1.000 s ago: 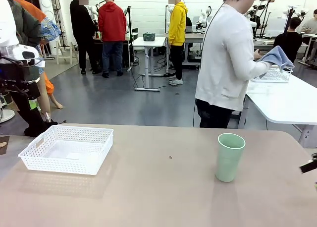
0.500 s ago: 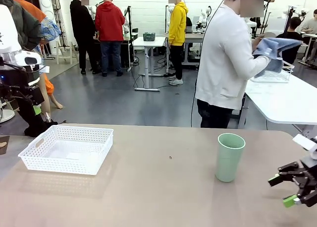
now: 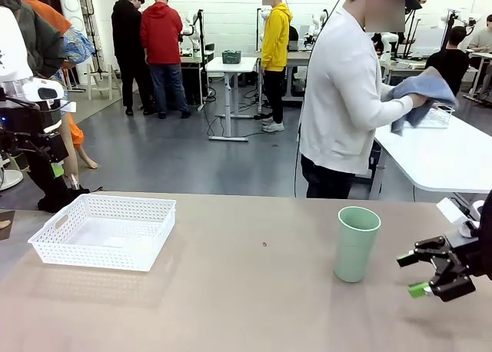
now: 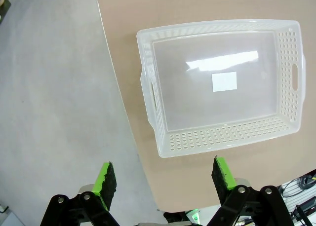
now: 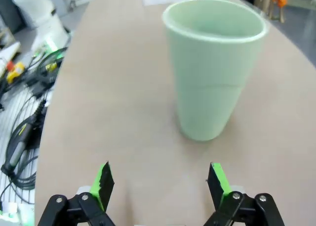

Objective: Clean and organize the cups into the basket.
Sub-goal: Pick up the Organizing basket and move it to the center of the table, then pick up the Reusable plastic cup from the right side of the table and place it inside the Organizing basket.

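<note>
While your right gripper hung low over the table just beside the mint green cup, its 2 green-padded fingers were spread wide with nothing between them. From the right wrist you saw the cup upright ahead of the pads, apart from both. The cup stood on the right half of the table, well apart from the white basket near the left edge. Your left gripper hovered above the table's edge beside the basket, its fingers likewise spread and gripping nothing. Across the table, 1 person in a white top stood side-on, holding a blue cloth.
</note>
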Robot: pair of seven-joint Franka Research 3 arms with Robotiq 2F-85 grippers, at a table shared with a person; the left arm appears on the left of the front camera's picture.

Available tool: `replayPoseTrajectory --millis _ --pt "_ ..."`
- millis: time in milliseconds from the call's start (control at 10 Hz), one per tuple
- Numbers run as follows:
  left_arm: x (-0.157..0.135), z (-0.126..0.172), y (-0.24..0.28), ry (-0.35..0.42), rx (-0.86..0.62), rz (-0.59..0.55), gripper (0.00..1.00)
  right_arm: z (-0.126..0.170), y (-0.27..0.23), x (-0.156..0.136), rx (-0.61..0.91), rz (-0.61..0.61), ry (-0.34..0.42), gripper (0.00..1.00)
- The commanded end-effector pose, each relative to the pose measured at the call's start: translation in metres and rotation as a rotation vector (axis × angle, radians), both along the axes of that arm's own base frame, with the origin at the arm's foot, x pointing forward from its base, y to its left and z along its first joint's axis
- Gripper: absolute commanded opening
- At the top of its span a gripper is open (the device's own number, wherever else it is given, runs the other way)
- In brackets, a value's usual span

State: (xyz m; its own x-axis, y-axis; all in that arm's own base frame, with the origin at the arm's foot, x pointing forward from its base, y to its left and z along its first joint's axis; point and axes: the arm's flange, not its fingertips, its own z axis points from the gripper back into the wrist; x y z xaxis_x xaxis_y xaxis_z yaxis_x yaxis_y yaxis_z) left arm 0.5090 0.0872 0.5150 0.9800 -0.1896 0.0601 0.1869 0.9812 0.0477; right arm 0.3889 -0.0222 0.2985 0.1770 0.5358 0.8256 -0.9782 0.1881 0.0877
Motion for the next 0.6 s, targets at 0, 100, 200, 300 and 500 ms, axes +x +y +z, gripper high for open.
replayPoseTrajectory --millis 0,100,200,300,500 --pt "0.0 0.003 0.001 -0.006 0.001 0.013 1.0 0.005 0.009 -0.015 0.039 -0.027 -0.058 1.0" --pt "0.0 0.003 0.001 -0.006 0.001 0.013 1.0 0.014 0.005 -0.012 0.059 -0.059 -0.041 1.0" --pt "0.0 0.003 0.001 -0.006 0.001 0.013 1.0 0.006 0.0 0.002 0.017 -0.024 -0.018 1.0" --pt "0.0 0.003 0.001 -0.006 0.001 0.013 1.0 0.006 0.0 0.002 0.017 -0.024 -0.018 1.0" --pt "0.0 0.003 0.001 -0.006 0.001 0.013 1.0 0.006 0.0 0.002 0.017 -0.024 -0.018 1.0"
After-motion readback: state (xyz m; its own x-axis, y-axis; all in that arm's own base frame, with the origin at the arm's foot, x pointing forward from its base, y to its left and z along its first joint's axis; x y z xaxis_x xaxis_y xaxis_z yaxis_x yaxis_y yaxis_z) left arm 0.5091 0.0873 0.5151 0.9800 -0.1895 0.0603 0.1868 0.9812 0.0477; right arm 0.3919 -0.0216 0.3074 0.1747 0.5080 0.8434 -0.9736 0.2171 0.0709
